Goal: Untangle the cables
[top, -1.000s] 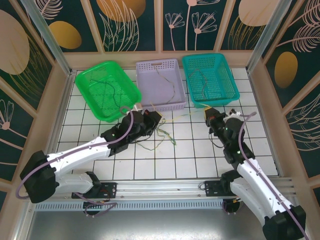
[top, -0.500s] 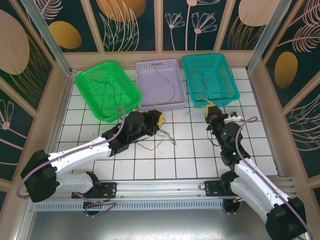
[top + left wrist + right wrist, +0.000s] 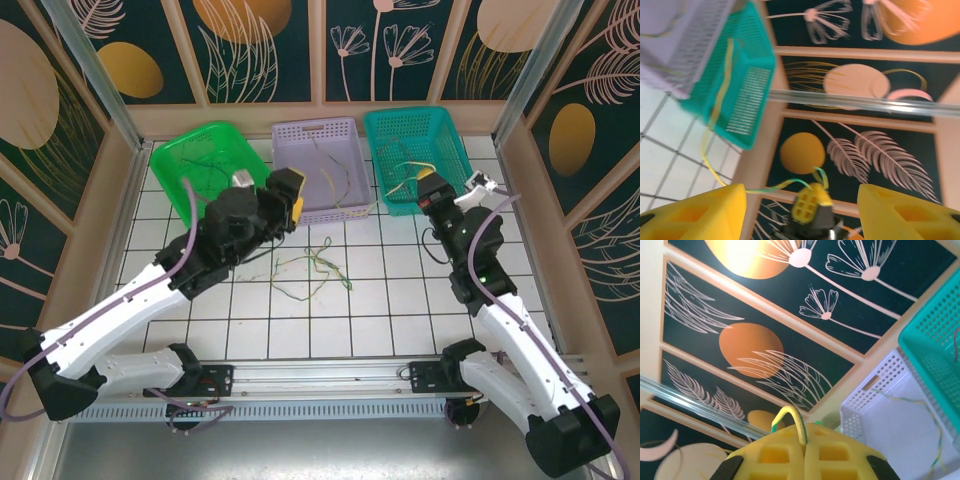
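Cables (image 3: 312, 266) show in several places, and one is in the right end effector (image 3: 803, 434). Its yellow pads (image 3: 775, 455) are pressed together on a thin yellow-green cable (image 3: 788, 408), which arches up in a small loop from between them. Seen from above, this end effector hangs at the near edge of the teal mesh plastic basket (image 3: 455, 150) at the far right. In the left wrist view, the gripped cable trails away from the pads and runs up across that basket's outer wall.

The left end effector (image 3: 292, 196) is open. Its yellow fingers (image 3: 695, 212) stand wide apart with nothing between them. It hangs over the near left corner of the lavender plastic basket (image 3: 295, 160) in the far middle, just right of the green mesh plastic basket (image 3: 190, 165).

Another yellow-green strand (image 3: 338, 182) lies inside the lavender basket. More thin yellow, green and dark cables lie in a loose bunch on the white gridded desk (image 3: 380, 310), near its middle, on the near side of the lavender basket.
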Robot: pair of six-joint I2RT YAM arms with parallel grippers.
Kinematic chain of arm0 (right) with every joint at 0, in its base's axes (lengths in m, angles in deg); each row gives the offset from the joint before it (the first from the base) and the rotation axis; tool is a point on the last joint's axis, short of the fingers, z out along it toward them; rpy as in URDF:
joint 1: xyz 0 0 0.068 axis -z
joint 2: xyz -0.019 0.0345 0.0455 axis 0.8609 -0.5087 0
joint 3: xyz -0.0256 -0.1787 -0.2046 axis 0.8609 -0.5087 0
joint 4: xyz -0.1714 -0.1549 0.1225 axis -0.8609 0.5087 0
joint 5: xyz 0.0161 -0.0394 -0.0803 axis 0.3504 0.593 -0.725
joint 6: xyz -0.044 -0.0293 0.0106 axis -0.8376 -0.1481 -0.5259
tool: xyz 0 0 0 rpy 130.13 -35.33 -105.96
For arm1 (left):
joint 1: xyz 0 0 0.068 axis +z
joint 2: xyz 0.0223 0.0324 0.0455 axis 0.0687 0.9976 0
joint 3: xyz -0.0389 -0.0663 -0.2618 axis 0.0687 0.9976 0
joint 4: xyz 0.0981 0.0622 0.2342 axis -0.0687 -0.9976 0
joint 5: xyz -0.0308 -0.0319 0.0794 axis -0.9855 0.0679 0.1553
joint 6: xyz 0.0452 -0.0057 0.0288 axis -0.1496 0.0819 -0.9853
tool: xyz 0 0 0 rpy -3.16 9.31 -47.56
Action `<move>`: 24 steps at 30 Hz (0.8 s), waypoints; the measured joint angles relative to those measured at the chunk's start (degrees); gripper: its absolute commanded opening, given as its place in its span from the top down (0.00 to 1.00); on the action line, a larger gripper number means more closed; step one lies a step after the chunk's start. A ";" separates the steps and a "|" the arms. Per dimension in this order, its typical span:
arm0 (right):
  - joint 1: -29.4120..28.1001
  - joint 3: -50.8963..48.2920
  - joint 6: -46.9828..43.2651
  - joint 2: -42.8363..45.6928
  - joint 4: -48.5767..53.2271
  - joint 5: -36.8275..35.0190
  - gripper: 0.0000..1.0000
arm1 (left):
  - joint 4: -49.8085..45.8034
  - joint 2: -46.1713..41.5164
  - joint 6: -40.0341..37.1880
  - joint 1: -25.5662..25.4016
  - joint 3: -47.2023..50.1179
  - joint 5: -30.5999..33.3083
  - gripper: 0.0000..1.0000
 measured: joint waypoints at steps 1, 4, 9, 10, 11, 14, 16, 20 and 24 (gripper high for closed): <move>-0.15 0.76 -2.01 -0.55 0.28 0.15 1.00 | 0.79 0.83 -0.72 0.00 -1.57 -0.74 0.38; -1.40 3.04 -8.11 -2.95 0.85 0.70 1.00 | 4.55 5.53 -1.64 0.00 -5.68 -4.70 0.39; -5.40 5.07 -15.85 -6.75 1.11 1.16 1.00 | 8.85 14.73 -1.20 0.00 -8.00 -11.10 0.43; -6.01 5.18 -16.76 -7.19 1.16 1.16 1.00 | 8.83 16.02 -1.05 0.00 -8.37 -11.85 0.44; -6.56 5.18 -17.51 -7.54 1.18 1.16 1.00 | 8.83 17.03 -0.81 0.00 -8.63 -12.59 0.46; -7.34 5.18 -18.95 -8.20 1.14 1.16 1.00 | 8.81 18.05 0.31 0.00 -8.74 -14.27 0.51; -7.69 5.20 -19.19 -8.46 1.11 1.16 1.00 | 9.09 17.99 1.14 0.00 -8.74 -14.64 0.54; -8.96 5.20 -19.30 -8.81 1.09 1.20 1.00 | 10.16 17.99 2.34 0.00 -8.68 -14.67 0.57; -9.73 5.27 -19.30 -8.83 1.09 1.03 1.00 | 10.51 18.21 2.84 0.00 -8.68 -14.93 0.60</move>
